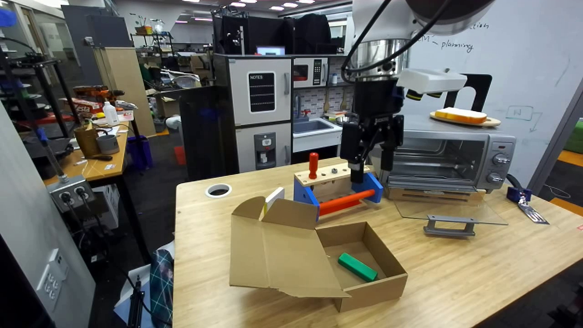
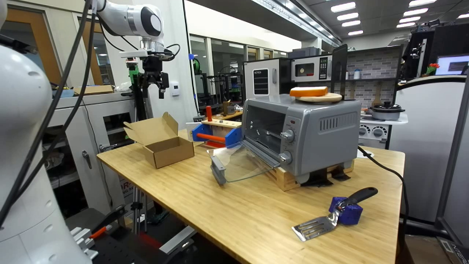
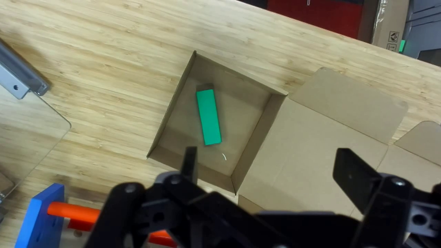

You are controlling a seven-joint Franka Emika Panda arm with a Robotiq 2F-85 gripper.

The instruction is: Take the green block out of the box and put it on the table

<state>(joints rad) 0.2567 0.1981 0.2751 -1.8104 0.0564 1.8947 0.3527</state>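
Bright green bar-shaped block (image 3: pixel 209 117): lies on the floor of the shallow brown cardboard box (image 1: pixel 373 294), whose lid stands folded out. The wrist view shows the block whole; in an exterior view the box wall (image 2: pixel 175 152) hides it. Black two-fingered gripper (image 3: pixel 268 166): fingers spread wide, released, raised above the light wooden tabletop (image 2: pixel 227 212). Slotted metal spatula (image 2: pixel 332 216), leaning on a purple-blue cube (image 2: pixel 350 215): appears in both exterior views only.
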